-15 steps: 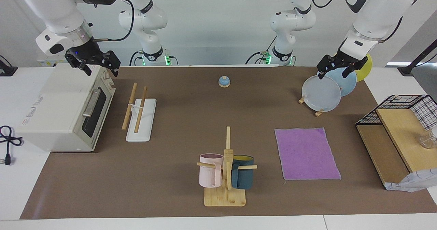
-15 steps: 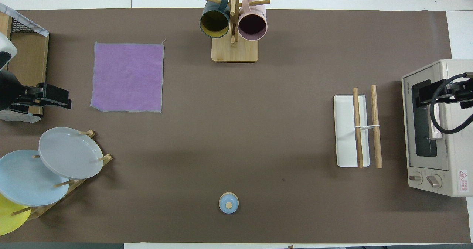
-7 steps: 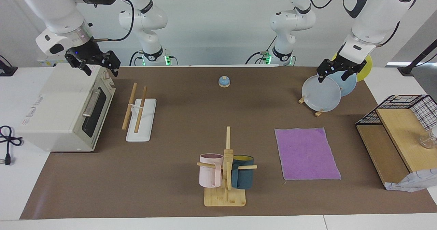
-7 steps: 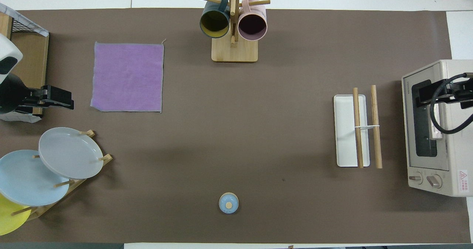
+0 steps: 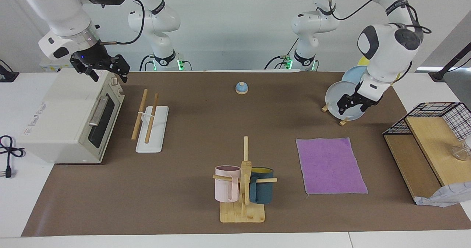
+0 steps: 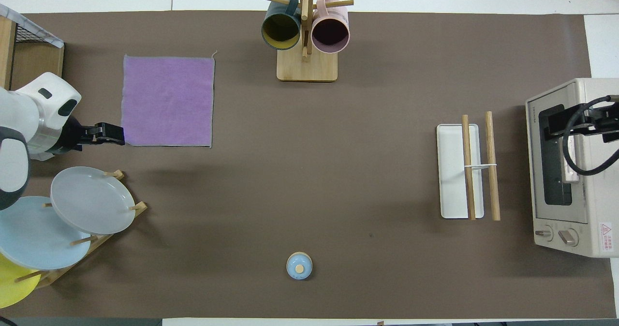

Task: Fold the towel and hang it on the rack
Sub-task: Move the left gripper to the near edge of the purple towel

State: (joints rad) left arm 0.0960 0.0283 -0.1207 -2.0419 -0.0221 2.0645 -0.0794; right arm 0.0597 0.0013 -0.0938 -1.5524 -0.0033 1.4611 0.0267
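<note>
Item: purple towel (image 5: 331, 166), flat on the table (image 5: 191, 130), unfolded, at four o'clock in the facing view. We log the left tool (image 5: 352, 104) newly lowered toward it, empty, grip fully open. Right tool (image 5: 101, 68) waits, open, over the toaster oven (image 5: 66, 119). Rack (image 5: 149, 121) bare.

Besides printed lettering, only a red triangle warning sticker shows on the toaster oven (image 6: 573, 166), its wording too small to read.

The towel (image 5: 331, 166) is fuzzy matt purple cloth. The rack (image 5: 150, 121) has bare wooden dowels on a smooth white base. The plates (image 5: 346, 100) look glossy.
</note>
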